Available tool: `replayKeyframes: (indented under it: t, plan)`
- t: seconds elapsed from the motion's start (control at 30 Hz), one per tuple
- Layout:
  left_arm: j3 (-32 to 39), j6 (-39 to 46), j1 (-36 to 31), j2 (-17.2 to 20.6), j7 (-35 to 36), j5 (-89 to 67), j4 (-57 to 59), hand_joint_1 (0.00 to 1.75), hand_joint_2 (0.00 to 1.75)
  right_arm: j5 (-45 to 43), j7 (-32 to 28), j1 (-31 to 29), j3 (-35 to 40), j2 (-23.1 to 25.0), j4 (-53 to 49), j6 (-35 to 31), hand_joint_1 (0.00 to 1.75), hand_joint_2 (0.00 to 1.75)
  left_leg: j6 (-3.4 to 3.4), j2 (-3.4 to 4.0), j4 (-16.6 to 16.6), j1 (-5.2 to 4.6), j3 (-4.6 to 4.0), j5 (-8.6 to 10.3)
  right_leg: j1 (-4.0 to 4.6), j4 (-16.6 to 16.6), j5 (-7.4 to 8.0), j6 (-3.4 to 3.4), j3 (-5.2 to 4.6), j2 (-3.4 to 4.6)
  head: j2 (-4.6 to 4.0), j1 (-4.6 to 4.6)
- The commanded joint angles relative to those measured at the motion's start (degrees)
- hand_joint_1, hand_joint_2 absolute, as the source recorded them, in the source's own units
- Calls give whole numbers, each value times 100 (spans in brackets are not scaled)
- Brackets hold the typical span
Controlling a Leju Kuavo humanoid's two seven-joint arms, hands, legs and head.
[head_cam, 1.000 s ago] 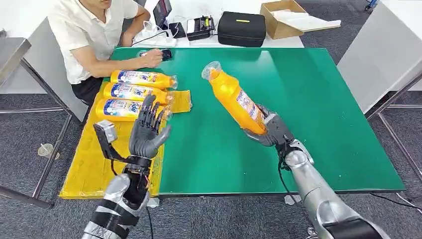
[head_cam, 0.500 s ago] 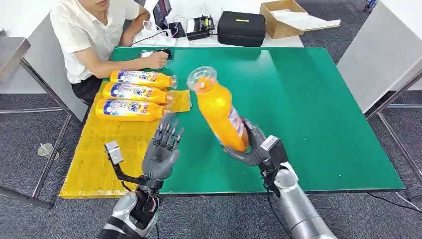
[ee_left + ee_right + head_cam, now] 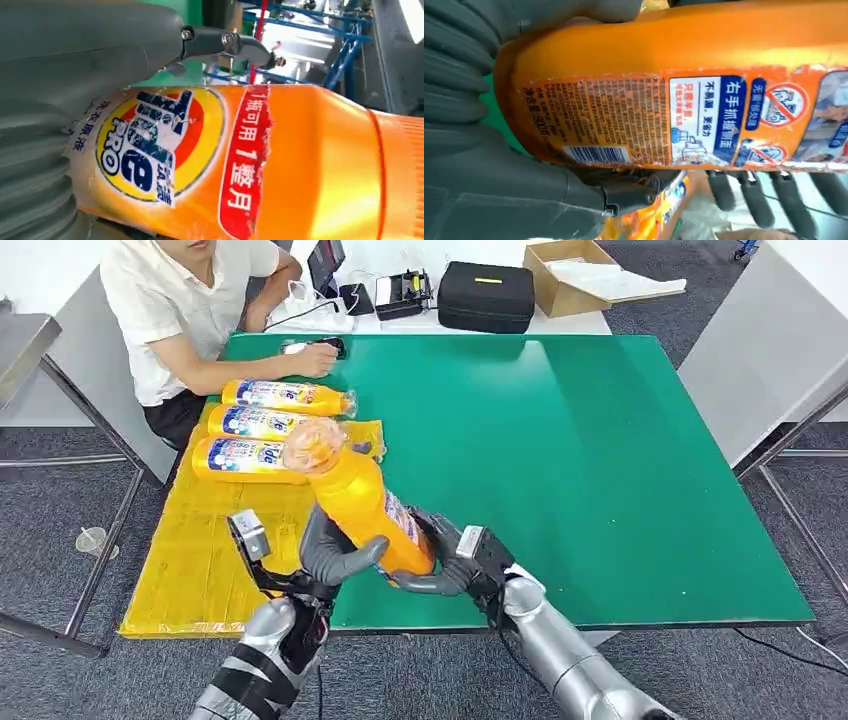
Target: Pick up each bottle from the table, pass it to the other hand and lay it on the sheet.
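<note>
Orange bottle (image 3: 362,502) clasped low by both right hand (image 3: 440,558) and left hand (image 3: 330,552) — smooth, probably heavy; better gripped mid-body, fingers (image 3: 744,197) wrapped round.

The held bottle (image 3: 365,508) is bright orange, its label (image 3: 150,145) a yellow disc with blue lettering beside a red band of white characters. 3 matching orange bottles (image 3: 268,426) with blue-and-white labels lie at 10 o'clock on a yellow sheet (image 3: 205,560). The table (image 3: 600,470) is green.
</note>
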Motion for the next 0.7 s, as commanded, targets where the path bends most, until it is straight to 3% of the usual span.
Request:
replayKeyframes:
  t: [0.03, 0.27, 0.3, 0.33, 0.4, 0.43, 0.7]
  plan:
    - [70, 384, -316, -69, -212, -277, 188, 0, 175, -91, 29, -580, 809, 21, 915, 61, 175, 175, -2, 23, 12, 9, 33, -21, 15, 5, -14, -29, 32, 10, 0, 0]
    - [37, 229, -285, -28, -211, -252, 110, 0, 175, -147, 32, -627, 830, 34, 989, 75, 175, 175, 0, 13, 3, 5, 19, -11, 8, -1, -8, -17, 19, 4, 0, 0]
    - [37, 229, -285, -28, -211, -252, 110, 134, 175, -147, 32, -627, 830, 34, 989, 75, 175, 175, 0, 12, 5, 6, 23, -14, 10, 0, -11, -19, 23, 3, 0, 0]
    - [10, 227, -302, -5, -203, -310, 147, 175, 175, -191, 28, -641, 827, 40, 1004, 73, 175, 175, 0, 7, 2, 3, 14, -7, 6, 0, -6, -14, 14, 1, 0, 0]
    - [3, 345, -327, 15, -203, -455, 237, 175, 175, -295, 71, -639, 788, 38, 1004, 97, 133, 175, -1, 18, 9, 8, 35, -22, 13, 3, -17, -28, 35, 6, 0, 2]
    - [23, 372, -333, 24, -214, -498, 288, 175, 175, -349, 100, -628, 768, 27, 994, 106, 49, 175, -1, 17, 9, 7, 36, -22, 13, 4, -18, -29, 37, 5, 0, 0]
    - [71, 397, -336, 30, -205, -499, 358, 175, 175, -395, 147, -604, 743, 6, 997, 97, 49, 175, 0, 16, 5, 6, 33, -18, 11, 0, -14, -25, 33, 4, 0, 0]
